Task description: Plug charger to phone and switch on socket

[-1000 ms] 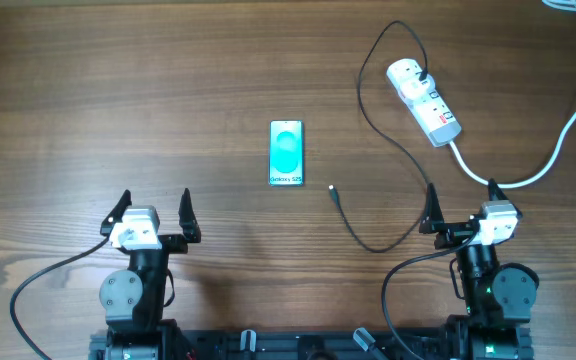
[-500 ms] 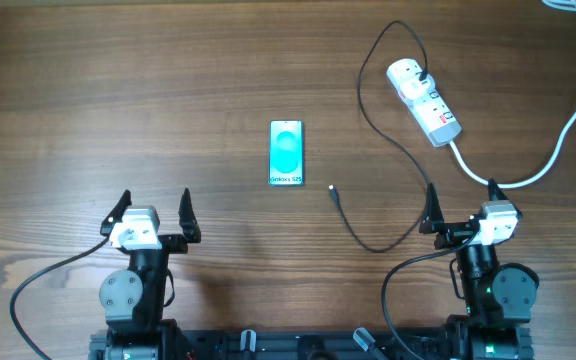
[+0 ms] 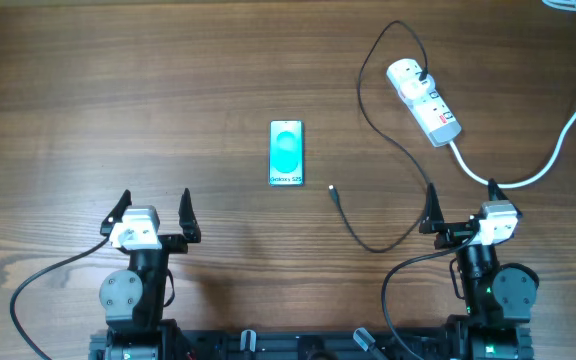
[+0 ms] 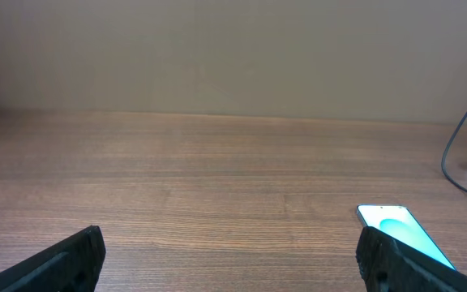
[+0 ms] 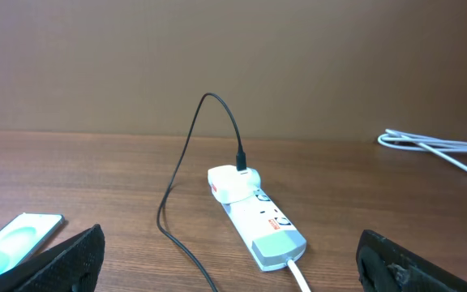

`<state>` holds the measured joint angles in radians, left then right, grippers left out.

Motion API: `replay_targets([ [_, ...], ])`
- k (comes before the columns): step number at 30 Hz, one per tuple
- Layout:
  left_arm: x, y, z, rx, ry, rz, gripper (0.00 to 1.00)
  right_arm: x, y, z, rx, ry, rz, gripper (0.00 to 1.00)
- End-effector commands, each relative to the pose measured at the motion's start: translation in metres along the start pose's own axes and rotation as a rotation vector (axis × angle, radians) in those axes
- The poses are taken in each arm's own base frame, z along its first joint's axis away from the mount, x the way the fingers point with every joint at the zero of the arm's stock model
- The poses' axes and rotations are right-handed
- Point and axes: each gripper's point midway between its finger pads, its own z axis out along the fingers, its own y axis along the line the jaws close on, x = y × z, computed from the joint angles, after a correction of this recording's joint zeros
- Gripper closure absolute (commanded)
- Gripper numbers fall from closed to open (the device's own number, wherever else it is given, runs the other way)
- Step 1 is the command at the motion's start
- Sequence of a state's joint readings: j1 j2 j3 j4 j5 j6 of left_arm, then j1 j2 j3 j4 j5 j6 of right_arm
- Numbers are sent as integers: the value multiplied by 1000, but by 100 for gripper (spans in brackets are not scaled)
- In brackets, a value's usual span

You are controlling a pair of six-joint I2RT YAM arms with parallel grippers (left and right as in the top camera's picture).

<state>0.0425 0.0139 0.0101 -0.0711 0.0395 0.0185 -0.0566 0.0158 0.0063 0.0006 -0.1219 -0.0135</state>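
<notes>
The phone (image 3: 286, 153) lies flat mid-table with its cyan screen up; it also shows in the left wrist view (image 4: 402, 232) and the right wrist view (image 5: 13, 240). The black charger cable (image 3: 373, 120) runs from an adapter in the white socket strip (image 3: 424, 100) and curls down to its loose plug tip (image 3: 332, 190), right of the phone. The strip also shows in the right wrist view (image 5: 258, 219). My left gripper (image 3: 152, 212) is open and empty, near the front edge below-left of the phone. My right gripper (image 3: 460, 206) is open and empty, below the strip.
The strip's thick white lead (image 3: 558, 150) sweeps from its lower end out to the right edge and up to the far right corner, passing close by my right gripper. The table is bare brown wood (image 3: 118, 90).
</notes>
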Motion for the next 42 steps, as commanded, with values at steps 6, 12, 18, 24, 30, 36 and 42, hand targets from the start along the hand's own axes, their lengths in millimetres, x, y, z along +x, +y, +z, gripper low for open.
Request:
replay_targets([
  [6,2,0,0,2,3,15,0,-1,-2,0,10,-2,-12,0],
  [12,2,0,0,2,3,15,0,-1,-2,0,10,-2,-13,0],
  [18,2,0,0,2,3,15,0,-1,-2,0,10,-2,-12,0],
  [24,-1,-16,-1,97,-7,13,0,-1,-2,0,10,-2,-13,0],
  [30,-34,-112,-44,714,-88,-108,0,-1,-2,0,10,-2,-12,0],
  [36,-207,-75,-114,511,-825,-77,0,-1,-2,0,10,-2,-13,0],
  [42,-298,-81,-106,450,-582,-35,0,-1,-2,0,10,-2,-13,1],
])
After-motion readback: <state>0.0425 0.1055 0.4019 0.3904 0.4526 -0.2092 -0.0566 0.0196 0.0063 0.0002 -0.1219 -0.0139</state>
